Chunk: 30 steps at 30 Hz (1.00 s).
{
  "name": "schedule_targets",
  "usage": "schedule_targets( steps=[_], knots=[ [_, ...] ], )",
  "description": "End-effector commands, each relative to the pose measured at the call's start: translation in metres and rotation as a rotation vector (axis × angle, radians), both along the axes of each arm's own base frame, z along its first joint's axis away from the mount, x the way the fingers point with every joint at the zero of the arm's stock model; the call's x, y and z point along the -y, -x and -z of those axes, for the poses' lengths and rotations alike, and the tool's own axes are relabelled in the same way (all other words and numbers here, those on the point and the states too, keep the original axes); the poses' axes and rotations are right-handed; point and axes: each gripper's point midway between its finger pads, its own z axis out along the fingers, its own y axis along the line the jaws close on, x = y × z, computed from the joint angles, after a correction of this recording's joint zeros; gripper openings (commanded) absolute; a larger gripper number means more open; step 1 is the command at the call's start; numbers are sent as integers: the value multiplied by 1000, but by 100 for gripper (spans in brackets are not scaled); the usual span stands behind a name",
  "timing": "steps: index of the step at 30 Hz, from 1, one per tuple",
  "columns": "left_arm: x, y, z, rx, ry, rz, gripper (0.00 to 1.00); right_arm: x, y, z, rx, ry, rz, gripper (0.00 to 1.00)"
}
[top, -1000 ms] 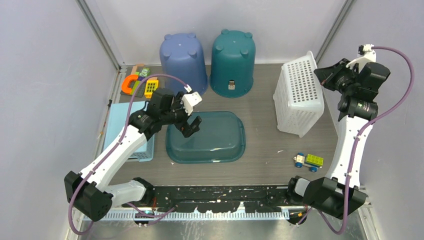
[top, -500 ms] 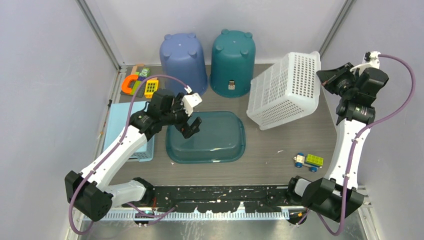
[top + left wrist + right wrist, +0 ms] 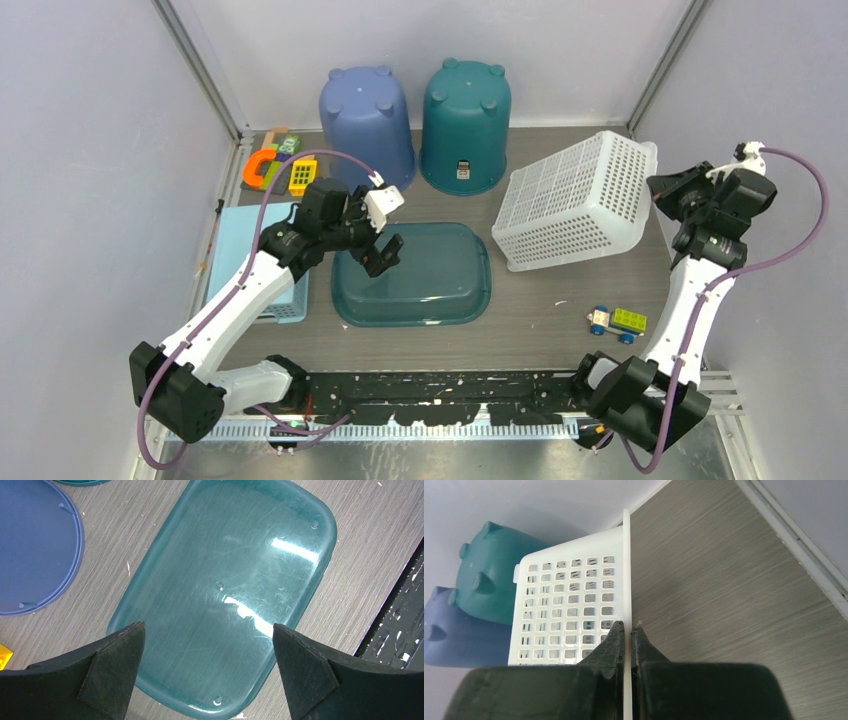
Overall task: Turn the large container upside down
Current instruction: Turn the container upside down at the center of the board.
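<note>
The large white perforated basket (image 3: 575,205) lies tipped over at the back right, its bottom facing up and left and its open side toward the table. My right gripper (image 3: 662,190) is shut on the basket's right rim. In the right wrist view the thin white rim (image 3: 626,555) runs between the closed fingers of that gripper (image 3: 627,626). My left gripper (image 3: 380,255) is open and empty. It hovers over the left end of an upside-down teal tub (image 3: 430,280), which fills the left wrist view (image 3: 225,580) between the spread jaws of that gripper (image 3: 209,630).
An upside-down blue bucket (image 3: 366,120) and a teal bucket (image 3: 464,120) stand at the back. A light blue tray (image 3: 240,240) and colourful toys (image 3: 275,165) are at the left. A small toy car (image 3: 617,322) sits front right. The side walls are close.
The white basket has tipped from standing on its side to leaning over leftward, bottom up. My right gripper moved nearer and lower with the rim. The left arm has not moved.
</note>
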Motion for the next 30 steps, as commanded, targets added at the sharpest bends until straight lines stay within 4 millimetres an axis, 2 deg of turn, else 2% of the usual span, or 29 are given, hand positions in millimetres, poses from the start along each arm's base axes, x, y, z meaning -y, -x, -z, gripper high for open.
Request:
schedule_targets(
  steps=[1,15,23,30],
  knots=[
    [5,-5,-13,43,52,5,100,8,15,-20,79,74,43,1],
    [5,-4,-11,42,53,2,100,36,41,2,96,-55,210,1],
    [6,-6,-10,37,52,0,100,55,58,15,112,-155,377,1],
    [7,-7,-9,34,56,0,100,67,76,5,153,-170,534,1]
  ],
)
